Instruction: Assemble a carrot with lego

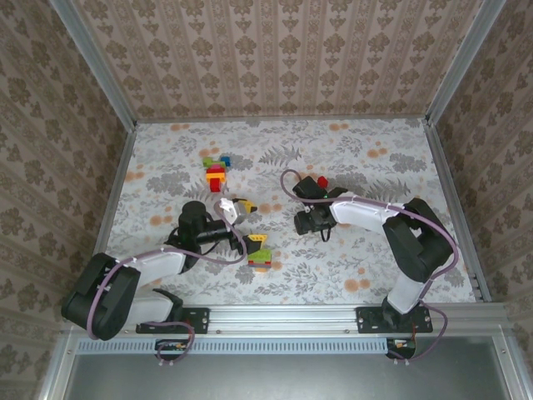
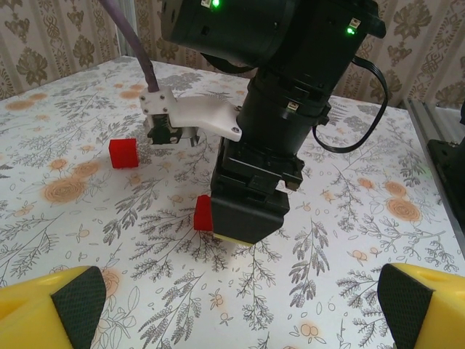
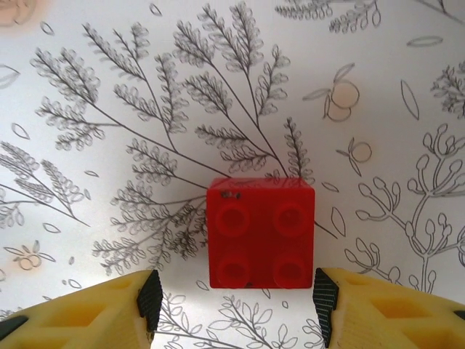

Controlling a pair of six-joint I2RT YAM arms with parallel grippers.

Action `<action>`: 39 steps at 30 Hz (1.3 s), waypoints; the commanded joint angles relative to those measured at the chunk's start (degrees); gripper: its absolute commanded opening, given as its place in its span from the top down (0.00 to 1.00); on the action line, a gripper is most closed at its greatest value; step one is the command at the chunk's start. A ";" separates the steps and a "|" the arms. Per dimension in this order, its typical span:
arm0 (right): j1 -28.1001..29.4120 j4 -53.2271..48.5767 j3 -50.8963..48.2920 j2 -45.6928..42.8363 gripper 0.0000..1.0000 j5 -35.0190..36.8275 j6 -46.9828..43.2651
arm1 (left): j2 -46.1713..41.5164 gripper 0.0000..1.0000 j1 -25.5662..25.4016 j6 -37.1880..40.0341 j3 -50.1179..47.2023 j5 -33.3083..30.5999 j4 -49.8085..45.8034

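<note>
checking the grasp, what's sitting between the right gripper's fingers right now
A red four-stud brick sits on the flowered tablecloth between the fingers of the right gripper, seen in the right wrist view; nothing else lies there.

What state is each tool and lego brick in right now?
Left tool, open, empty.
Right tool, open, straddling the red brick.
Red brick, studs up, flat on the table.
Second red brick, loose on the table.
Far brick pile, bunched together.
Near brick pile, bunched near the left tool.
</note>
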 commanded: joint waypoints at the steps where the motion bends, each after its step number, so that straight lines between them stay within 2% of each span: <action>1: -0.56 -1.58 2.79 1.02 0.43 1.26 -0.03 | 0.61 0.00 0.09 0.34 1.38 1.32 -0.61; 7: -2.05 -1.30 3.11 2.00 0.46 0.12 -0.56 | 0.69 0.00 0.10 0.33 1.47 1.29 -0.68; 25: -3.73 0.16 2.90 2.30 0.46 -4.72 -2.27 | 0.79 0.00 0.10 0.38 1.82 1.22 -1.21; 31: -3.82 -0.33 3.33 3.18 0.43 -4.47 -2.71 | 0.96 0.00 0.10 0.37 1.86 1.35 -1.18; 39: -3.99 -0.33 3.60 4.00 0.47 -4.13 -2.81 | 0.97 0.00 0.05 0.34 1.91 1.31 -1.33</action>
